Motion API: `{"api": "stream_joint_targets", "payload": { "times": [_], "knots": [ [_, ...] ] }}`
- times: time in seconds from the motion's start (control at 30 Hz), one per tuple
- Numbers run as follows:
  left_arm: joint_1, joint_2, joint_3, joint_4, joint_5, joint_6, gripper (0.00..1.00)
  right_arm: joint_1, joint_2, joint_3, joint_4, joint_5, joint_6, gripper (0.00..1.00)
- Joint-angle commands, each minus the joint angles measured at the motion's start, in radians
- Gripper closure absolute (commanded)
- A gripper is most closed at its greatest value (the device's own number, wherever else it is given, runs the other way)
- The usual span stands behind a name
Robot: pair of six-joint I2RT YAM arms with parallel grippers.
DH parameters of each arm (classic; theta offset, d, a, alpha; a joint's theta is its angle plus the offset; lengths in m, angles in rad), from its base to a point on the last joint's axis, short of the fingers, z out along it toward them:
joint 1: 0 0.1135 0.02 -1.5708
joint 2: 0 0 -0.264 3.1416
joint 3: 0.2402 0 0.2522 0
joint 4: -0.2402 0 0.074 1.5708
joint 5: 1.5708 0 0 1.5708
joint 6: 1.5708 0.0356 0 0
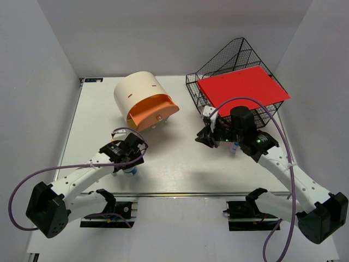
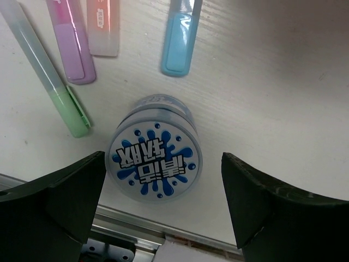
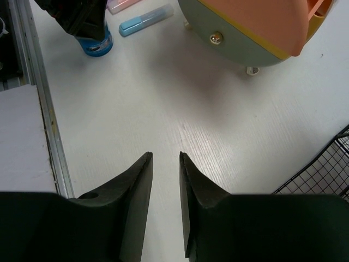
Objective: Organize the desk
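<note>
The white desk [image 1: 174, 164] holds a small round bottle [image 2: 154, 158] with a blue splash label on its lid, close to the silver rail [image 1: 191, 194]. My left gripper [image 2: 162, 158] is open and hovers right above the bottle, one jaw on each side, not touching it. Green [image 2: 54, 87], purple [image 2: 73, 46], pink [image 2: 103, 27] and blue [image 2: 179, 41] highlighters lie just beyond the bottle. My right gripper [image 3: 166, 155] is empty over bare desk, its jaws only a narrow gap apart; it also shows in the top view [image 1: 206, 137].
A cream cylindrical drawer box with an orange front [image 1: 144, 106] stands at the back centre. A black wire-mesh tray rack [image 1: 234, 65] holding a red folder [image 1: 242, 88] stands at the back right, just behind my right arm. White walls enclose the desk.
</note>
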Motion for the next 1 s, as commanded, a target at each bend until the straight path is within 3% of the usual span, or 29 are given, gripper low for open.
{"api": "stream_joint_targets", "payload": {
  "times": [0.0, 0.63, 0.73, 0.83, 0.93, 0.97],
  "knots": [
    [0.028, -0.025, -0.017, 0.048, -0.005, -0.017, 0.05, -0.002, -0.027, -0.008, 0.059, -0.013, -0.001, 0.68],
    [0.069, -0.054, -0.075, 0.102, 0.09, -0.022, 0.18, -0.007, -0.03, -0.016, 0.065, -0.004, -0.001, 0.67],
    [0.069, -0.057, -0.07, 0.097, 0.105, -0.02, 0.28, -0.005, -0.032, -0.019, 0.069, -0.001, -0.001, 0.67],
    [0.069, -0.068, -0.066, 0.094, 0.124, -0.019, 0.45, -0.008, -0.033, -0.021, 0.069, 0.0, -0.003, 0.67],
    [0.069, -0.082, -0.051, 0.081, 0.143, -0.02, 0.69, -0.008, -0.038, -0.022, 0.069, 0.0, -0.003, 0.67],
    [0.069, -0.094, -0.044, 0.07, 0.15, -0.017, 0.82, -0.01, -0.038, -0.022, 0.068, 0.0, -0.003, 0.67]
  ]
}}
